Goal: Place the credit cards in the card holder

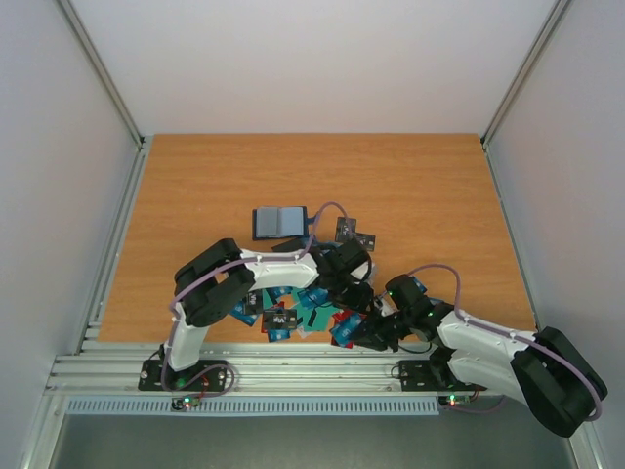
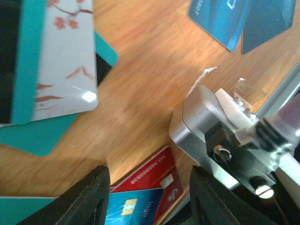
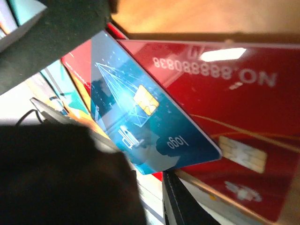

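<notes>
The card holder [image 1: 279, 222] lies open at mid-table, navy with a grey-blue inside. The credit cards [image 1: 293, 313] lie in a loose pile near the front edge. My left gripper [image 1: 359, 298] hangs low over the pile's right end. In the left wrist view it [image 2: 149, 183] is open, its fingers either side of a red card [image 2: 157, 173] and a blue chip card [image 2: 133, 206]. My right gripper [image 1: 361, 334] is at the table's front edge. In the right wrist view it [image 3: 150, 190] sits just under the blue card [image 3: 140, 117], which overlaps the red card [image 3: 225, 108]. One finger is a dark blur, with a narrow gap.
A white blossom-print card [image 2: 65, 61] and teal cards [image 2: 37, 138] lie left of my left gripper, and blue cards [image 2: 225, 18] lie beyond it. Two dark cards [image 1: 354, 233] lie right of the holder. The aluminium rail [image 1: 293, 371] runs along the front edge. White walls enclose the table.
</notes>
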